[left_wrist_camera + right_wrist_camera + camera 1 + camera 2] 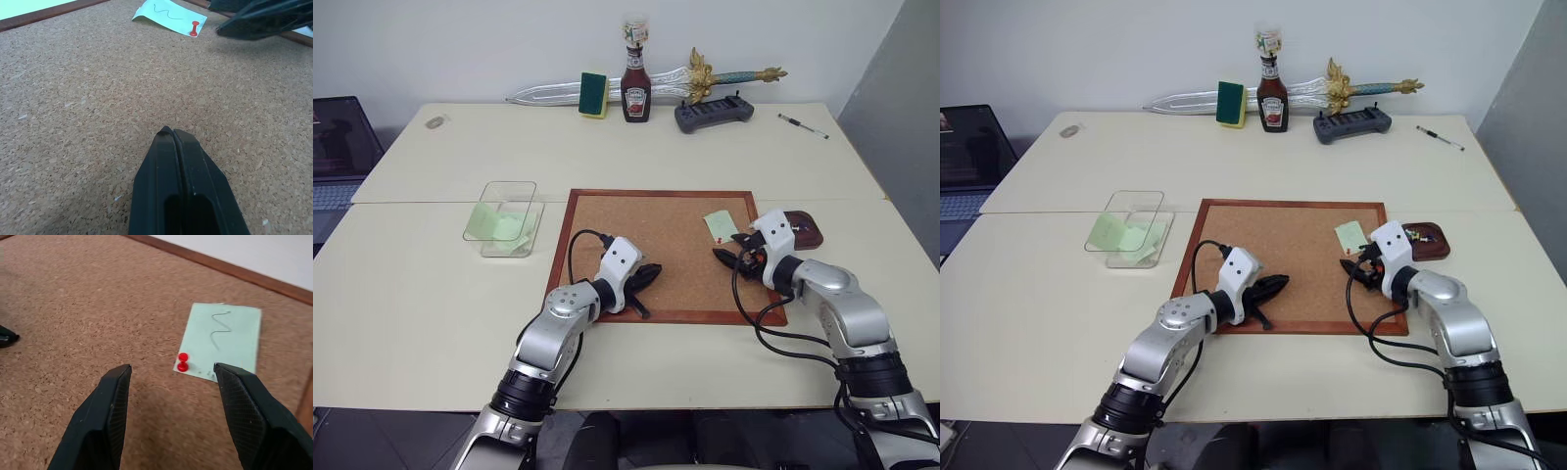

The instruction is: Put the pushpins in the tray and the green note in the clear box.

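On the cork board (pixel 651 250), near its right edge, lies a green note (pixel 721 226) with a thin wavy line drawn on it, and a red pushpin (pixel 183 362) stands in the corner of the note that is nearest to the robot. The right gripper (pixel 171 377) hangs low over the board just in front of this pin, its two black fingers (pixel 110 401) spread apart with nothing between them; the pin and the note's near edge lie just ahead of the gap. The left gripper (pixel 649 275) rests over the board closer to its left and front edges, well apart from the note, and its fingers (pixel 181 186) are pressed together with nothing held (the tip seems to be just above the cork, but I cannot tell if it touches). The tray (pixel 1435 241) sits on the table just beside the right edge of the board, and a few small pins lie inside it, too small to tell their colours surely. The clear box (pixel 505 217) stands on the table to the left of the board, near its far left corner, and pale green paper (pixel 498 223) is already lying inside it. Along the far edge of the table are a ketchup bottle (pixel 635 86), a sponge (pixel 593 94) and a toy sword (pixel 705 78).
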### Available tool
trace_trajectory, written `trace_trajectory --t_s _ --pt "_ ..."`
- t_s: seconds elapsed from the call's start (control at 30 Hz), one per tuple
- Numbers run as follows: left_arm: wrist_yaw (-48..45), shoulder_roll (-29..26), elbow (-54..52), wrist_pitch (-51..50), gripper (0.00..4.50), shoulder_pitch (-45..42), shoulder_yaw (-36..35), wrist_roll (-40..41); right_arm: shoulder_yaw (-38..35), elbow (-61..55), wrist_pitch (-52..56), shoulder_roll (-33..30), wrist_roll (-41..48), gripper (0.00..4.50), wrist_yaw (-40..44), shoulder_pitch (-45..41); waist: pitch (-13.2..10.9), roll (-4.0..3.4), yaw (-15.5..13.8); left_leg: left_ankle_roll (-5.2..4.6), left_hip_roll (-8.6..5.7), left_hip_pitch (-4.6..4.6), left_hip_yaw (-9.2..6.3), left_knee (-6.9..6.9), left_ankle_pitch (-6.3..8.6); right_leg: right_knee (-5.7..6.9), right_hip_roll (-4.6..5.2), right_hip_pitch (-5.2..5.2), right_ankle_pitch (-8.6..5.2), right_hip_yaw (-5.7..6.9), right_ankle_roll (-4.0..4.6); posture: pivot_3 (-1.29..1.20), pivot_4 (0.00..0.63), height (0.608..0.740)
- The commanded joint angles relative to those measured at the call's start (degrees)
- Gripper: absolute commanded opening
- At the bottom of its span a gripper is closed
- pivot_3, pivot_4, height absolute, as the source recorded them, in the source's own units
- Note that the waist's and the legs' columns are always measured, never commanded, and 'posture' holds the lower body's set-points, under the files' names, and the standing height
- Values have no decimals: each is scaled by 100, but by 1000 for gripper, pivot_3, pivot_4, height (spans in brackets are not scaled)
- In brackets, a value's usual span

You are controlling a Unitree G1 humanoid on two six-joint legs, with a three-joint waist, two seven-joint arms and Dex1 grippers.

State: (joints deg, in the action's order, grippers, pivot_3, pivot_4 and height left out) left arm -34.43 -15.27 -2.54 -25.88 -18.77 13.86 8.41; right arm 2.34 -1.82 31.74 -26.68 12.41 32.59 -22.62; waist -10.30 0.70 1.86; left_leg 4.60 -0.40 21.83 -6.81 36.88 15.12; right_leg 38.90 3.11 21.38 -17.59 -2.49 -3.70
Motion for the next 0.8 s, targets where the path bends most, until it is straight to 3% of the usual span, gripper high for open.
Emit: trace_trajectory --t_s 0.03,0.23,0.33,0.67,0.8 --pt "-58 15 195 -175 0 130 208 -77 45 123 -259 98 -118 2852 -40 -225 0 0 0 0 1 -1 -1 -1 0 0 0 0 0 1 0 0 150 740" --pt "-45 26 201 -171 0 126 205 -79 57 512 -437 264 -234 2852 -93 -377 0 0 -1 0 0 0 -3 -1 0 0 0 -1 0 2 0 0 150 740" --pt "-39 30 194 -180 0 127 205 -77 56 679 -526 315 -293 2399 -96 -452 0 0 0 0 0 0 -2 -1 0 0 0 0 0 2 0 0 150 740" --pt "-20 33 164 -198 0 150 193 -75 -66 824 -580 305 -270 163 -107 -473 0 0 -3 0 0 0 -4 -1 0 0 0 0 0 3 0 0 150 740" --pt "-28 25 147 -207 0 160 196 -73 -88 819 -599 297 -266 25 -117 -477 0 0 -3 0 0 0 -4 -1 0 0 0 0 0 3 0 0 150 740"
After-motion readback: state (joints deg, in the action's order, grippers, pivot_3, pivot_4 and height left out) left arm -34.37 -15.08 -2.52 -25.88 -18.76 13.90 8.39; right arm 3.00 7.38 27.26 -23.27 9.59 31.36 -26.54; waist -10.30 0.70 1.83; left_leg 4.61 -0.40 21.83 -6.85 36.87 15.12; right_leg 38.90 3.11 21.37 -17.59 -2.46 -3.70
